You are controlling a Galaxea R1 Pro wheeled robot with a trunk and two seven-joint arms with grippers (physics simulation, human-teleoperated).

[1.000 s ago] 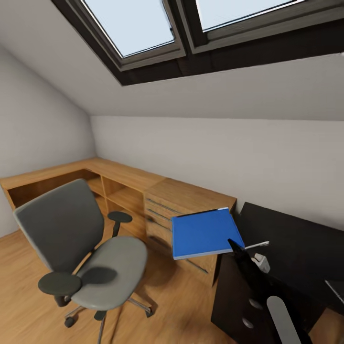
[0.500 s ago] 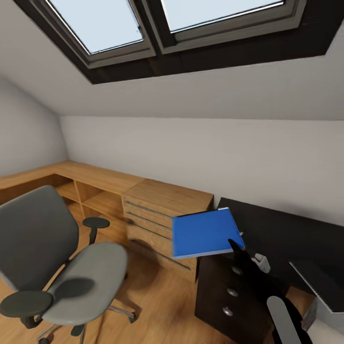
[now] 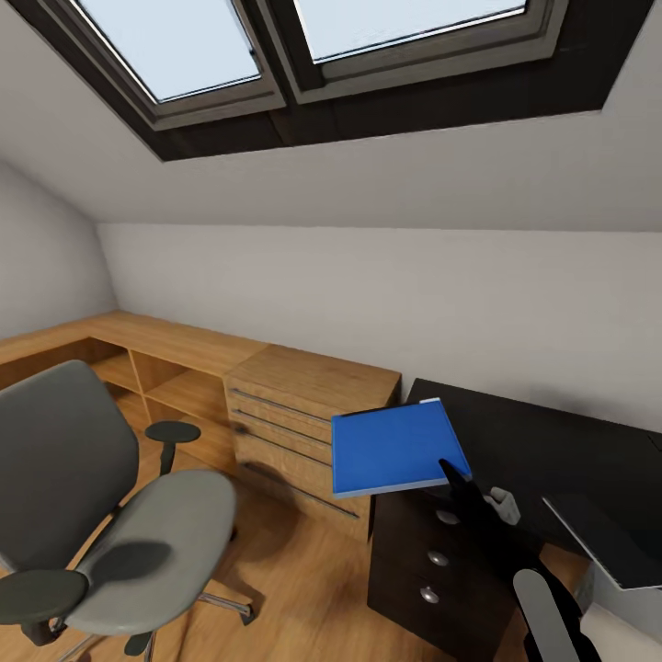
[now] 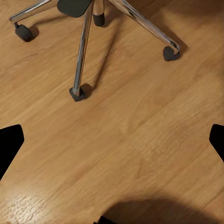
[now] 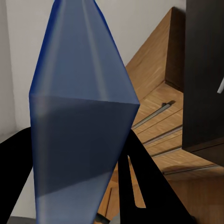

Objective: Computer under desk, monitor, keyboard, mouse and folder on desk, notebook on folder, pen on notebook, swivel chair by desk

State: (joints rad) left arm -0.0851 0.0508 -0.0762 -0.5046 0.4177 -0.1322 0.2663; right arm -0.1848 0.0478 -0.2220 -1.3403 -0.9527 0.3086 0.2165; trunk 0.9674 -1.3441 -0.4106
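While gripped, folder [image 3: 397,449] fills right hand [image 5: 77,186].

swivel chair [image 3: 110,524] cut off at frame edge, desk [image 3: 552,460] partly cropped

- No readable text anywhere, far as I can tell.
- The blue folder [image 3: 393,450] has a plain cover, no label or title on it.
- The black drawers [image 3: 432,556] have just round silver knobs, no markings.
- The wooden drawer chest [image 3: 299,414] is blank too, no brand or numbers.
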